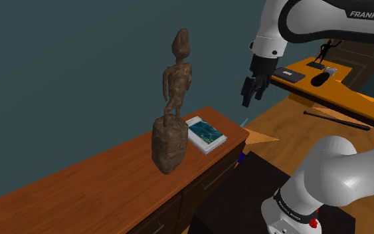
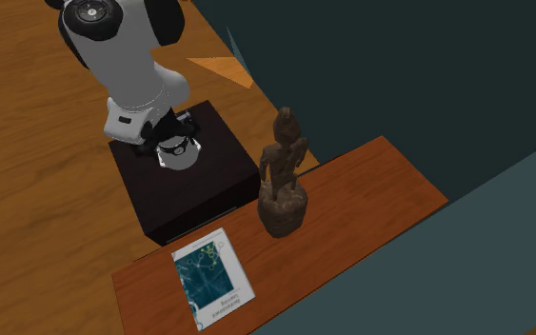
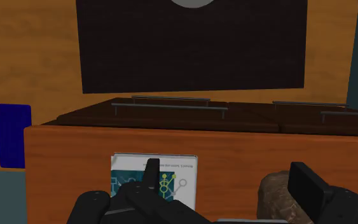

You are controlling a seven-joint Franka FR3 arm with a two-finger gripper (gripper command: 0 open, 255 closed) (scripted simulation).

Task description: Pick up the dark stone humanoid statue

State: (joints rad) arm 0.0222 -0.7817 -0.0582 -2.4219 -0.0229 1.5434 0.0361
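Brown, rough stone forms the humanoid statue (image 1: 172,113), which stands upright just beside the book (image 1: 206,133). It is probably heavy, rigid and top-tall, so tippy. The slim torso above the bulky base looks like the best hold. The gripper (image 1: 248,93) hangs away from the book, its fingers spread wide and holding nothing.

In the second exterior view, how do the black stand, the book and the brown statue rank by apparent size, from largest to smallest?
1. black stand: clearly the largest.
2. book and statue: about alike. The book looks wider and the statue taller, so I do not rank them.
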